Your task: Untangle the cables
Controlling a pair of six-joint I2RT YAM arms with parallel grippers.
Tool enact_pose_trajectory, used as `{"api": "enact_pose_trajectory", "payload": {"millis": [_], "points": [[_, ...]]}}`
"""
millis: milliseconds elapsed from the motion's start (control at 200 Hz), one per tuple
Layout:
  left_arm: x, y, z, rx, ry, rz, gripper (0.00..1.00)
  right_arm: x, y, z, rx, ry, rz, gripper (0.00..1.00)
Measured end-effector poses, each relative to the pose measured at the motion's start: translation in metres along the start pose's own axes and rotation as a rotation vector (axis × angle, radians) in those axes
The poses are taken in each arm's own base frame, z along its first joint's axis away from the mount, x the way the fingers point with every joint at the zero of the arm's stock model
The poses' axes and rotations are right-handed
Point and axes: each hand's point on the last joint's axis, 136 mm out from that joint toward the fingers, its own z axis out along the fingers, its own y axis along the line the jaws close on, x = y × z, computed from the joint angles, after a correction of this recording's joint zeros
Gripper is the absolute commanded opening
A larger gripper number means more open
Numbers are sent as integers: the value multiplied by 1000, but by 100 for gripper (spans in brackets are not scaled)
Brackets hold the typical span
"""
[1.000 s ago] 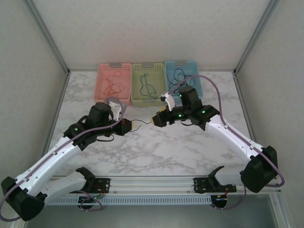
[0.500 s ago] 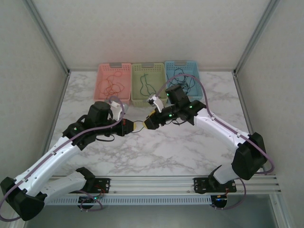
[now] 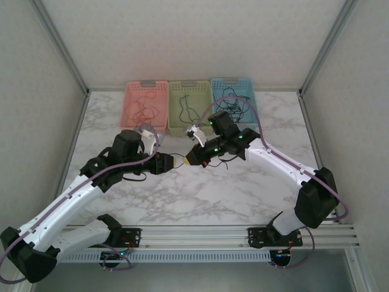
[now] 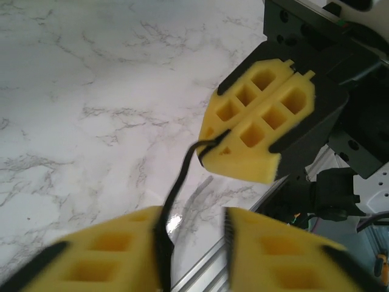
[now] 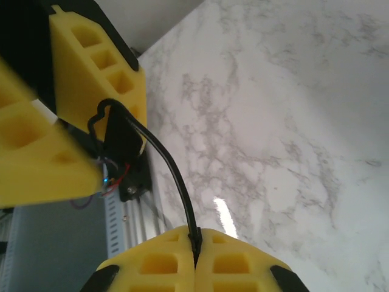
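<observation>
The right gripper (image 3: pixel 189 159) is seen pressed fully together on a thin black cable (image 5: pixel 167 164). In the right wrist view the wire is pinched in the seam between the two yellow pads (image 5: pixel 158 261) and is led up and to the left from there. The same grip is shown from the left wrist camera, where the cable is clamped at the tip of the closed fingers.

The left gripper (image 3: pixel 174 162) is held with its jaws parted. A clear gap is seen between them, and the cable is laid along the inner edge of one finger without being squeezed from both sides. At that end a small kinked hook is formed by the wire.

The two grippers are set tip to tip, just apart, over the middle of the marble table (image 3: pixel 182 201), and a short span of the cable is stretched between them. A loose run of black wire is seen below the right wrist, though it cannot be told whether it belongs to the same cable.

Along the far edge three baskets are lined up side by side. A red-orange cable (image 3: pixel 144 109) is coiled in the pink basket (image 3: pixel 129 97), a green cable (image 3: pixel 188 111) in the green basket (image 3: pixel 172 97), and a further black cable (image 3: pixel 236 97) in the blue basket (image 3: pixel 247 85), which is partly hidden behind the right arm.
</observation>
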Motion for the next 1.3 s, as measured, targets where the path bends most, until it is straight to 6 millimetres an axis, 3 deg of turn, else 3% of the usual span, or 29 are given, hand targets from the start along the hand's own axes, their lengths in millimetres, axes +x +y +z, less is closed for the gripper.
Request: {"api": "enact_pose_trajectory", "payload": {"millis": [40, 145, 325, 410, 541, 656, 911, 1006, 1051, 1176, 1301], "points": [[-1, 3, -2, -21, -9, -1, 99, -3, -7, -2, 31, -14, 19, 0], [-6, 20, -13, -134, -57, -11, 100, -20, -50, -25, 166, -105, 128, 0], [-18, 47, -51, -329, -205, -9, 100, -38, -179, -113, 533, -324, 455, 0], [-19, 56, -65, -381, -261, -15, 100, -45, -230, -144, 658, -396, 578, 0], [-13, 72, -73, -446, -299, -36, 100, -57, -295, -169, 796, -452, 700, 0], [-5, 87, -70, -503, -295, -56, 100, -69, -338, -177, 894, -478, 754, 0], [-2, 98, -70, -549, -302, -76, 100, -81, -398, -180, 1012, -481, 815, 0], [-3, 101, -71, -563, -311, -82, 100, -77, -411, -173, 1016, -459, 833, 33], [-3, 103, -71, -574, -315, -87, 100, -74, -415, -169, 1013, -445, 838, 41], [-1, 112, -72, -615, -335, -107, 100, -74, -423, -163, 1006, -423, 833, 50], [-2, 119, -70, -640, -352, -123, 100, -79, -419, -163, 988, -418, 814, 51]]}}
